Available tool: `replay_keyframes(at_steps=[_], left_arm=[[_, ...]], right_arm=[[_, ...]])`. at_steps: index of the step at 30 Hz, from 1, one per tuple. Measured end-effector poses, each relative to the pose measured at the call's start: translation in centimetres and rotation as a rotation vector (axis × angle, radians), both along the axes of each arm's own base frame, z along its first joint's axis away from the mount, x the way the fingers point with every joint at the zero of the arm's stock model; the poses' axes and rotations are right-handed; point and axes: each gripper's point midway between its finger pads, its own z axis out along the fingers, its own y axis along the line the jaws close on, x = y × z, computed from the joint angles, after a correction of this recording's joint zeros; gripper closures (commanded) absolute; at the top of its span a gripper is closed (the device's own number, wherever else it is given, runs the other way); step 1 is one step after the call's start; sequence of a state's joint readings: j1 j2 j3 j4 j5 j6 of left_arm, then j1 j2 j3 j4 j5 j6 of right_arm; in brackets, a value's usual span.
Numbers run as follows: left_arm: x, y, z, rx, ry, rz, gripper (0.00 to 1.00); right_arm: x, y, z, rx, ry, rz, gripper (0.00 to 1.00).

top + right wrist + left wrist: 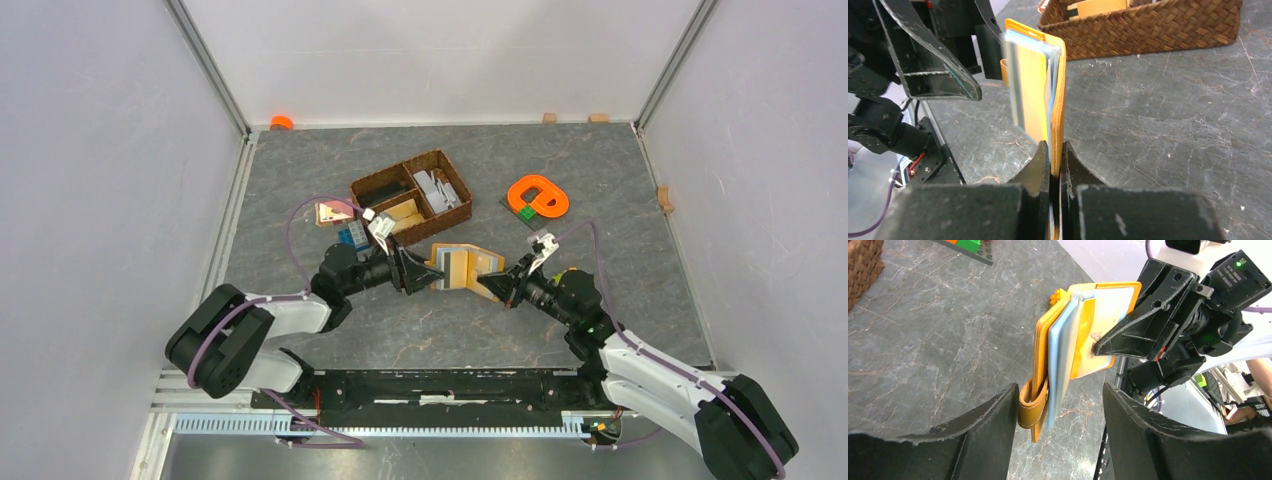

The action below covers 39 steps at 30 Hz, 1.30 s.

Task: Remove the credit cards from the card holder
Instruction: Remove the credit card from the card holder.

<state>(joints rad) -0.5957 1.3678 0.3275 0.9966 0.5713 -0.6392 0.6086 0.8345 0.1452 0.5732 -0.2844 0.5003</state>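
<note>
Just in front of the wicker basket (411, 195), left arm (290, 312) and right arm (640, 365) lean in low: right end effector (505, 287) clamps the open card holder (463, 267), left end effector (425, 272) gapes around its tab end.

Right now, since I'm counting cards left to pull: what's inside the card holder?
Between the mustard covers of the card holder, light blue sleeves and a pale panel show. Any credit cards within them are covered; I cannot tell how many.

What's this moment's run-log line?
left gripper: open, at card holder | right gripper: shut on card holder edge | card holder: upright, partly open
</note>
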Motion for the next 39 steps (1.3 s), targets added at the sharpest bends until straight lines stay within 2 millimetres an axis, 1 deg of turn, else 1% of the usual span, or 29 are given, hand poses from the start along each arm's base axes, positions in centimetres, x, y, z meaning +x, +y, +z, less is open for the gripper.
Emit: replay_keyframes(at_steps=[5, 6, 10, 14, 16, 20, 23, 26, 27, 32, 39], left_arm=[[-0.4, -0.3, 0.3, -0.025, -0.032, -0.034, 0.29], [-0.4, -0.2, 0.4, -0.035, -0.039, -0.036, 0.31], [-0.8, -0.1, 0.9, -0.066, -0.058, -0.055, 0.43], [-1.0, -0.3, 0.8, -0.083, -0.050, -0.079, 0.44], [-1.0, -0.4, 0.6, -0.087, -0.035, -0.084, 0.49], [-1.0, -0.5, 0.2, -0.092, -0.016, -0.095, 0.65], [-0.9, -0.3, 0.3, -0.101, -0.009, -0.093, 0.74], [-0.7, -0.2, 0.6, -0.111, -0.011, -0.092, 0.88], [-0.8, -0.2, 0.6, -0.112, -0.010, -0.097, 0.91], [-1.0, -0.1, 0.9, -0.120, -0.015, -0.107, 0.98], [-1.1, -0.1, 1.4, -0.132, -0.038, -0.117, 0.98]], right_arm=[[-0.3, 0.4, 1.2, 0.052, -0.010, 0.020, 1.00], [-0.3, 0.5, 1.4, 0.057, -0.011, 0.024, 1.00], [-0.5, 0.7, 1.7, 0.076, -0.009, 0.039, 1.00], [-0.9, 1.0, 1.9, 0.090, -0.003, 0.067, 1.00], [-1.1, 1.2, 1.9, 0.091, -0.001, 0.079, 1.00], [-1.3, 1.3, 1.6, 0.086, 0.005, 0.095, 1.00], [-1.3, 1.2, 1.4, 0.074, 0.004, 0.095, 0.95], [-1.3, 1.0, 1.1, 0.055, 0.004, 0.082, 0.93], [-1.2, 0.8, 1.0, 0.047, -0.002, 0.075, 0.92], [-0.9, 0.3, 1.0, 0.015, -0.035, 0.049, 0.88], [-0.7, -0.3, 1.6, -0.017, -0.102, 0.023, 0.85]])
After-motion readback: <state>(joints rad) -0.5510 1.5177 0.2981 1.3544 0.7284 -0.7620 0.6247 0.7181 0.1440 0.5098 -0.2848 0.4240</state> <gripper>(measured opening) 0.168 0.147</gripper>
